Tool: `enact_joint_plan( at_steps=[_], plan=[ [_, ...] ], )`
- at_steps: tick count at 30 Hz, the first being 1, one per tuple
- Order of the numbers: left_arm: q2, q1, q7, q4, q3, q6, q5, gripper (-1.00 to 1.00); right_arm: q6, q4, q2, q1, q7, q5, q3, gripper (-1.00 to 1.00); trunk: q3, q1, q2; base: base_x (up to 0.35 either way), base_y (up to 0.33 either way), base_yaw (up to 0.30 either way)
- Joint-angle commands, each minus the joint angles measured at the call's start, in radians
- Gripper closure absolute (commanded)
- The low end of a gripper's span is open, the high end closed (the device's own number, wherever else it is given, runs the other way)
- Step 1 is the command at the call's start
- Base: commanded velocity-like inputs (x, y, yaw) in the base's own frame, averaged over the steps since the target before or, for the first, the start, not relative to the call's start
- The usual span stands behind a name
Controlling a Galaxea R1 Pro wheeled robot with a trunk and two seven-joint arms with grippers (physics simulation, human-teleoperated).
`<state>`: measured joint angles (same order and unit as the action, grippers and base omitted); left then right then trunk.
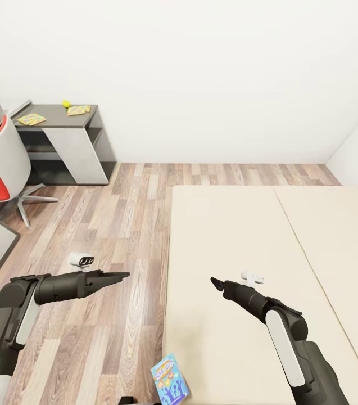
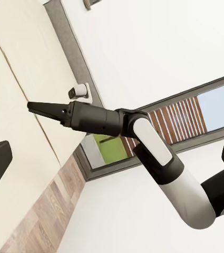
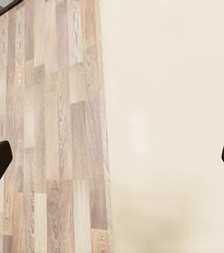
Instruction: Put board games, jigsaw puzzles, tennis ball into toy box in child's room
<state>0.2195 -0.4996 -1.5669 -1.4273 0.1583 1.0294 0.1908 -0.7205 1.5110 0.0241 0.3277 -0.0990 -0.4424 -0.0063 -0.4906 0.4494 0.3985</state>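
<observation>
Board game (image 1: 170, 381) at bed (image 1: 229, 253) edge — long axis tilted, pointing away.

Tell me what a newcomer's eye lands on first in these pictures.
The big cream bed takes up the right half of the head view, with both dark arms reaching forward, the right gripper over the bed. At the bottom edge a bright blue board game overhangs the bed's corner. Far left, a grey table holds two jigsaw puzzles and a tennis ball.

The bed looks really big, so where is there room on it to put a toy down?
Most of the bed is bare: the whole stretch from the wall side down to the right gripper. The near left corner is taken by a blue board game at the bed's edge. The right gripper hangs over the middle.
</observation>
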Motion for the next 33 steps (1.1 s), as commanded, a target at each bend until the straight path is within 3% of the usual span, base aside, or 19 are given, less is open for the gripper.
enact_joint_plan(
  at_steps=[1,33],
  plan=[
    [0.000,0.000,-0.004,0.000,0.000,0.011,-0.001,-1.00,-0.005,0.001,0.001,0.001,-0.004,0.002,-0.001,-1.00,0.000,0.001,0.002,0.000,0.000,0.000],
    [-0.001,0.000,-0.004,-0.001,-0.001,-0.001,0.001,-1.00,-0.006,0.001,0.000,0.001,-0.005,0.002,-0.001,-1.00,0.053,0.001,0.002,0.000,0.000,0.000]
  ],
)
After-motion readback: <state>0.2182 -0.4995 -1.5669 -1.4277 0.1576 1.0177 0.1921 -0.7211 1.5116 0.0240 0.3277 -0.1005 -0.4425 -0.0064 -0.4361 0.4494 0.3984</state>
